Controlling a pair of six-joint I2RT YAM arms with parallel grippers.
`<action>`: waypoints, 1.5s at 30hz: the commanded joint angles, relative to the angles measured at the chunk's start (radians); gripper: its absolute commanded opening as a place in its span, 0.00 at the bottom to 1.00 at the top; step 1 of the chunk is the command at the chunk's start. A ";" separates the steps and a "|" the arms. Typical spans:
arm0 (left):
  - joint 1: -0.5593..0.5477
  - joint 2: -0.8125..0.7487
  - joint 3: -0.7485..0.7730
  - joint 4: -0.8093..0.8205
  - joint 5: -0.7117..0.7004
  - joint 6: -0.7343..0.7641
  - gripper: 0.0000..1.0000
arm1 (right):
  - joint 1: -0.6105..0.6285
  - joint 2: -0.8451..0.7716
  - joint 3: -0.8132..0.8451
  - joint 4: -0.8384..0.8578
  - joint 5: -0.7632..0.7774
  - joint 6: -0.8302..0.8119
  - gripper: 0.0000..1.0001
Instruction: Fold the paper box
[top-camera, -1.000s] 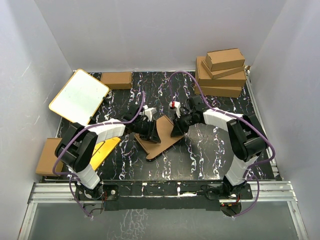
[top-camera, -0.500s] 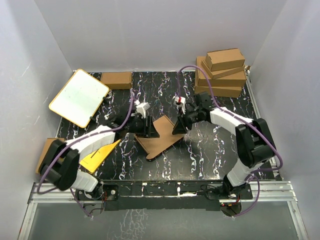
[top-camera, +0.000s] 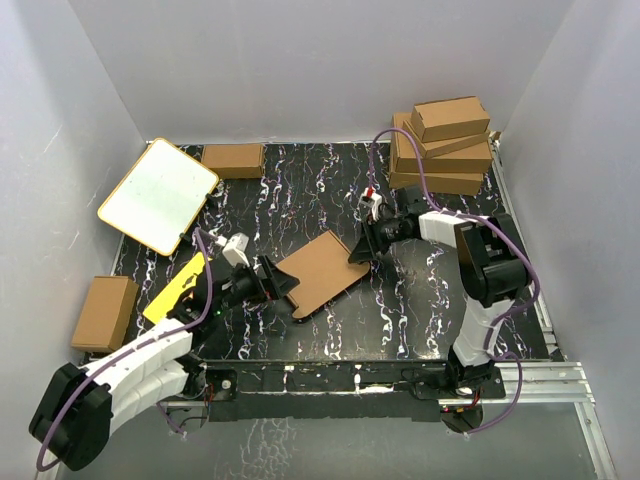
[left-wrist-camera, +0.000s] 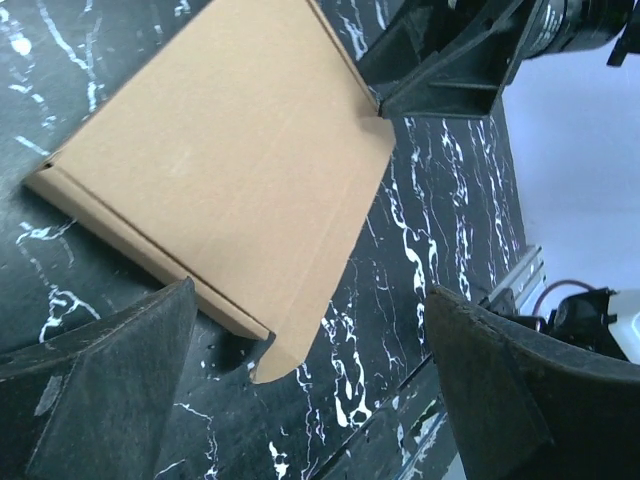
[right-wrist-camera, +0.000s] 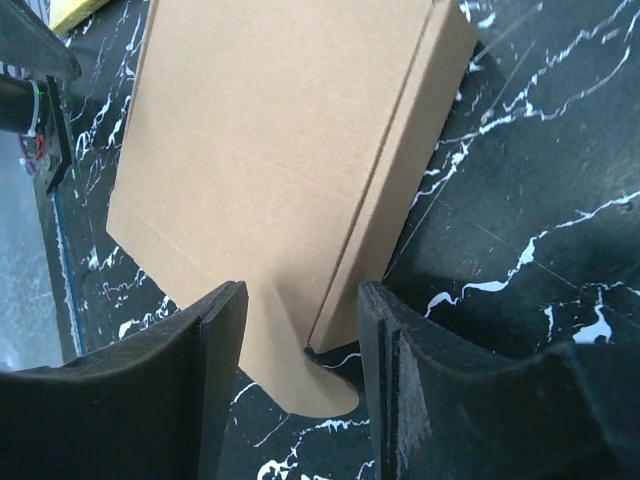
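Just near-left of the paper box (top-camera: 322, 270), the left gripper (top-camera: 283, 285) has its jaws spread wide and grasps nothing. The box lies flat and closed on the black marbled table (top-camera: 420, 310). At the box's right corner, the right gripper (top-camera: 358, 251) is parted too, unclenched, with the box's rounded tab (right-wrist-camera: 305, 385) between its fingers. Far right of the box sits a stack of brown boxes (top-camera: 443, 150).

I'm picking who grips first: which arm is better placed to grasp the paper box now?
Probably right: the right tool brackets a corner of the paper box closely, ready to close; the left tool gapes wide at the opposite edge.
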 joint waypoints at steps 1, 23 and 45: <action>0.007 -0.034 -0.017 0.028 -0.069 -0.083 0.95 | -0.007 0.043 0.071 -0.004 -0.014 0.036 0.51; 0.011 0.094 -0.089 0.087 -0.080 -0.200 0.94 | -0.088 0.151 0.039 0.043 -0.055 0.159 0.22; 0.011 0.252 -0.150 0.353 -0.103 -0.346 0.94 | -0.126 0.191 0.009 0.061 -0.042 0.208 0.17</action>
